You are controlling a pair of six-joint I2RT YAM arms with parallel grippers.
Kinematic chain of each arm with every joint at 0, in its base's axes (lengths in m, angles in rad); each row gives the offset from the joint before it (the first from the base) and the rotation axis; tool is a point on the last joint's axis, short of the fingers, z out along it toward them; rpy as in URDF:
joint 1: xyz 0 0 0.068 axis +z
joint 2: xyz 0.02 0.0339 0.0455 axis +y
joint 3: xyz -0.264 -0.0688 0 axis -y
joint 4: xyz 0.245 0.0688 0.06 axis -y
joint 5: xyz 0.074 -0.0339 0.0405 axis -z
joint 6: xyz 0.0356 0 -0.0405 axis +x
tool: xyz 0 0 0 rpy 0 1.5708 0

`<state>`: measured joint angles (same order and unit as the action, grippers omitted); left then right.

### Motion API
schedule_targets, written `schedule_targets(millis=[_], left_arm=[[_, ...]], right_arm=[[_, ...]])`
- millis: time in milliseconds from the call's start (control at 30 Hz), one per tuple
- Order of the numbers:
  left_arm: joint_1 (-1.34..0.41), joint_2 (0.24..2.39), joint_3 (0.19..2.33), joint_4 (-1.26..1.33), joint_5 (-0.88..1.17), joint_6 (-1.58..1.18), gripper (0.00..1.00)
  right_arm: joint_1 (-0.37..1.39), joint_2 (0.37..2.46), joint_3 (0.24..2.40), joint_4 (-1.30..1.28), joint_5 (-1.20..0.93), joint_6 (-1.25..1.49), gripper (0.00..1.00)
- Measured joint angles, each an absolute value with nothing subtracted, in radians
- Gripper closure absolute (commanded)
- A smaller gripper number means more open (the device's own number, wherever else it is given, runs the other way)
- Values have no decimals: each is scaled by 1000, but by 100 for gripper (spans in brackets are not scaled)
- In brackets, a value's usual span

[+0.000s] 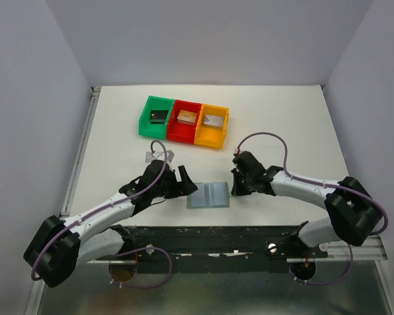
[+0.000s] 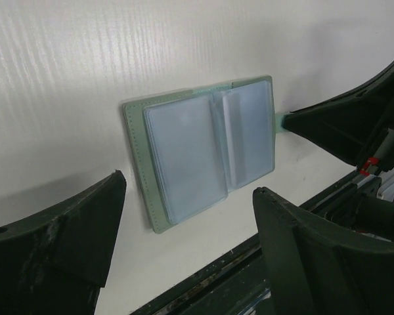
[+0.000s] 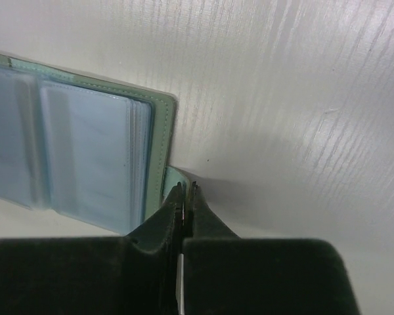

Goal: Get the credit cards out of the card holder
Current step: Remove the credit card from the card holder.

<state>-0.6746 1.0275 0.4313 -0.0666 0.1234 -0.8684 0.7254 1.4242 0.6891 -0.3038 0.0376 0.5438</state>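
Card holder [image 1: 209, 195]: open and flat on the worktop [image 1: 282, 118], close to the near edge and about midway along it, pale pockets facing up (whether any credit cards sit in them, I cannot tell).
Right gripper [image 3: 186, 190]: down at the holder's right side, fingers pinched together on the small green side tab [image 3: 174, 176].
Left gripper [image 1: 187, 181]: just off the holder's left edge, fingers spread wide and clear of it.
Bins: green bin [image 1: 151, 131], red bin [image 1: 182, 136] and orange bin [image 1: 209, 140], touching in a row toward the far edge, holding a dark piece [image 1: 159, 117], a tan piece [image 1: 186, 117] and a grey piece [image 1: 214, 120].
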Motion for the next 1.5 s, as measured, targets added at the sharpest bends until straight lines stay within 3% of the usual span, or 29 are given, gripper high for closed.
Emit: schedule_targets(millis=[333, 800, 1500], left_arm=[[-708, 1228, 540, -4, 204, -805, 25], [-781, 1442, 685, 17, 253, -746, 21], [-807, 1485, 710, 18, 267, -726, 19]], right_arm=[[725, 1260, 689, -301, -46, 466, 100], [725, 1196, 684, -272, -227, 421, 100], [725, 1195, 684, -259, -259, 410, 100]])
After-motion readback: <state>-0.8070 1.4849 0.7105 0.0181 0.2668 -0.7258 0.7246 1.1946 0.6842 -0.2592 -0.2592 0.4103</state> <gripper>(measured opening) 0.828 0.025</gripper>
